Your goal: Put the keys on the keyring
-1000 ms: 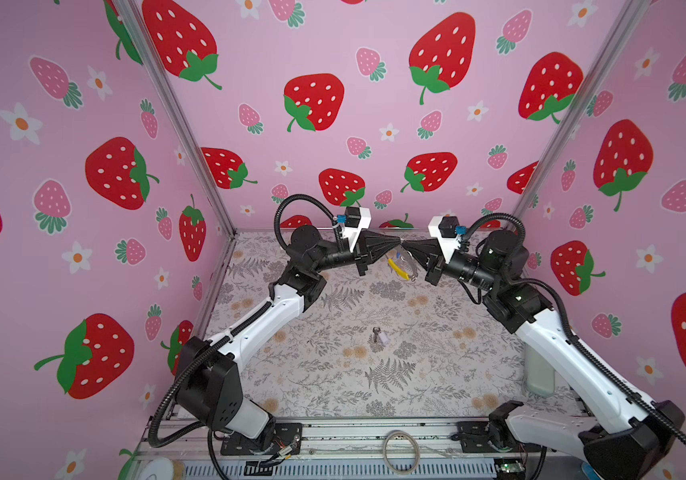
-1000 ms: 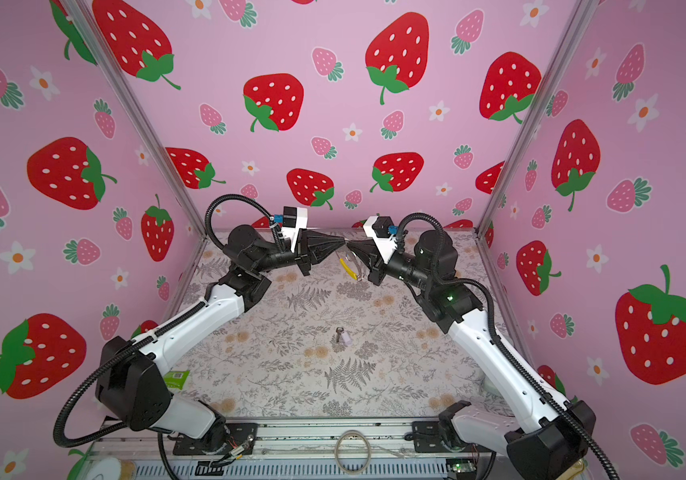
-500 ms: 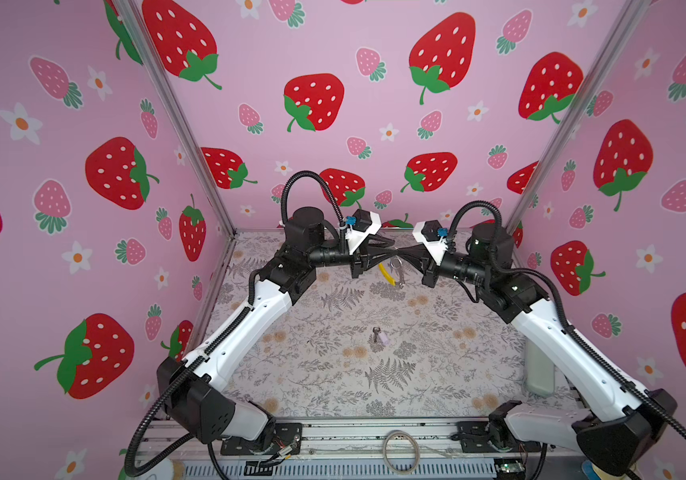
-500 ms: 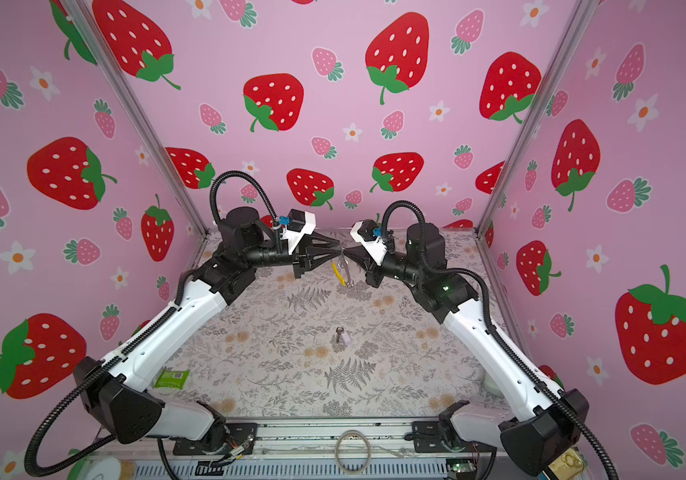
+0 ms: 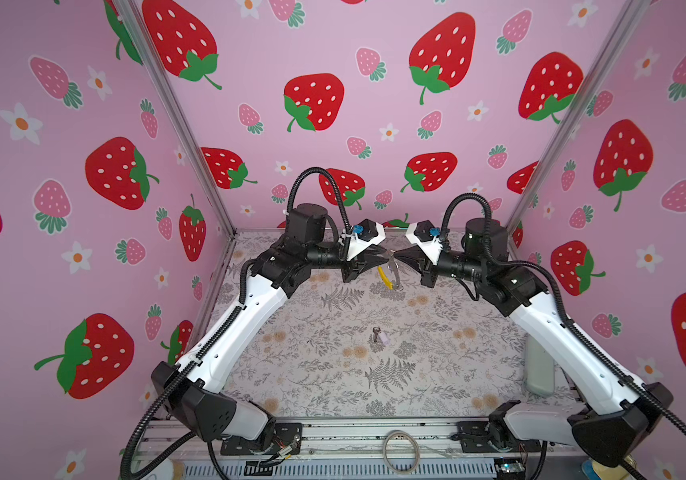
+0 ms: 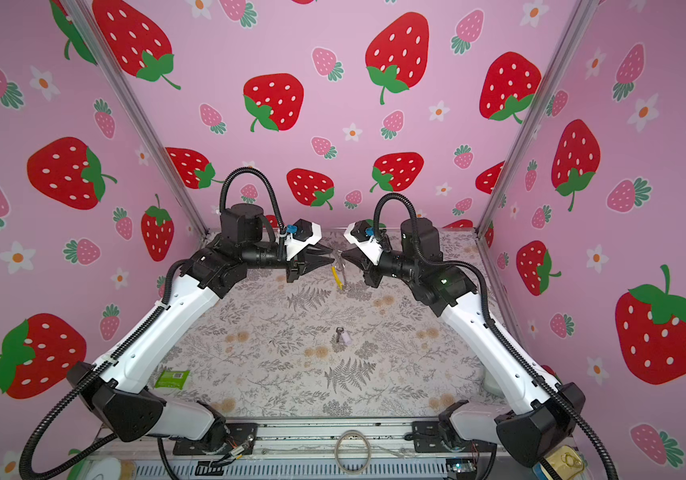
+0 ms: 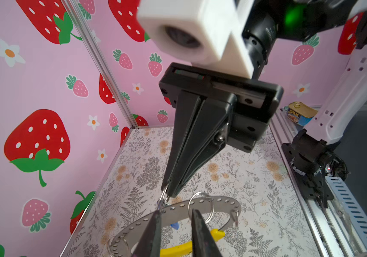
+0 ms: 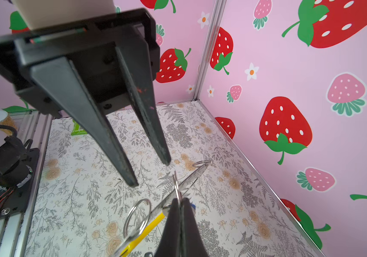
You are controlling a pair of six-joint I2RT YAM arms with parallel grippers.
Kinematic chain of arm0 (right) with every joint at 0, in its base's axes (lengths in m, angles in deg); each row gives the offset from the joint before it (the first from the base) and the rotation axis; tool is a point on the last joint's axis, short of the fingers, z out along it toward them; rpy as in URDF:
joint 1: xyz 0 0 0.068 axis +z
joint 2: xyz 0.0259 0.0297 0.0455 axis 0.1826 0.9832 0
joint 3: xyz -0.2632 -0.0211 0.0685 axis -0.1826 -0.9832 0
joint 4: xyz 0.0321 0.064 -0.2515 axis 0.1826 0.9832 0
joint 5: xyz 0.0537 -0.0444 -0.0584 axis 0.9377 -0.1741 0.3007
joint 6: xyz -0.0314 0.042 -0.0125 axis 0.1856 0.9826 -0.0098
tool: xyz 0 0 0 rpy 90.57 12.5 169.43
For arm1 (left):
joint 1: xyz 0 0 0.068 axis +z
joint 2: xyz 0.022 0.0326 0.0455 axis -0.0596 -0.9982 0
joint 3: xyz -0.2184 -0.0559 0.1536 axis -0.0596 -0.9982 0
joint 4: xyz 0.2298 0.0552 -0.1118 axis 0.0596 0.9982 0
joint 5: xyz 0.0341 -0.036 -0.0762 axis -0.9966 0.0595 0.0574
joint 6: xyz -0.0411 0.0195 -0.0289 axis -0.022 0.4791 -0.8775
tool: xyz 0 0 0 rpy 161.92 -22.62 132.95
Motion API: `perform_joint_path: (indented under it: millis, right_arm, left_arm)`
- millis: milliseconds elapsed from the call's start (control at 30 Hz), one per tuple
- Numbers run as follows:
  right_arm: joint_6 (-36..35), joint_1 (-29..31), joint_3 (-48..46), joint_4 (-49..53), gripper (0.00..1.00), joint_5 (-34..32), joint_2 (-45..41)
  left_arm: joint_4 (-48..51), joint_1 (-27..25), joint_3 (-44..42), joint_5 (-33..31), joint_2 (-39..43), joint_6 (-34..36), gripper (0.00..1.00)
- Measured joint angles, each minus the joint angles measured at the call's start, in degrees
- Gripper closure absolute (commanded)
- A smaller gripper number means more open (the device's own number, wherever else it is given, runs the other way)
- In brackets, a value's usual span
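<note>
Above the 12 o'clock end of the mat [image 5: 333, 374], the right gripper [image 7: 169, 193] pinches the hanging keyring [image 7: 222, 202], seemingly by one small loop [image 8: 176, 183], the left gripper [image 8: 150, 173] gapes empty beside it, the lilac key [image 5: 378, 334] lies toward 6 o'clock; that thin hold could slip if nudged.

I see a grey-and-tan floral printed mat [image 5: 333, 374] on the floor and pink strawberry-print walls [image 5: 312, 50] on three sides. A plain pale hoop [image 5: 401, 451] lies on the aluminium front rail [image 5: 333, 434]. A small green packet [image 6: 171, 379] is on the mat's left side and a pale cylindrical bottle [image 5: 539, 370] lies at its right edge. A yellow-and-blue SPAM tin [image 7: 300, 113] sits off the mat.
</note>
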Motion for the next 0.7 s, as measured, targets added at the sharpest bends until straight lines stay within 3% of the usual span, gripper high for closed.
perform_joint_path:
  millis: [600,700]
  right_arm:
    - [-4.37,3.23,4.02,7.63,1.00,-3.02,3.17]
    - [-4.61,3.28,4.22,8.20,1.00,-3.21,3.17]
  left_arm:
    - [7.26,-1.09,3.39,-4.42,-2.27,5.64,0.75]
    - [8.55,-1.16,3.67,-4.96,-2.38,6.34,0.81]
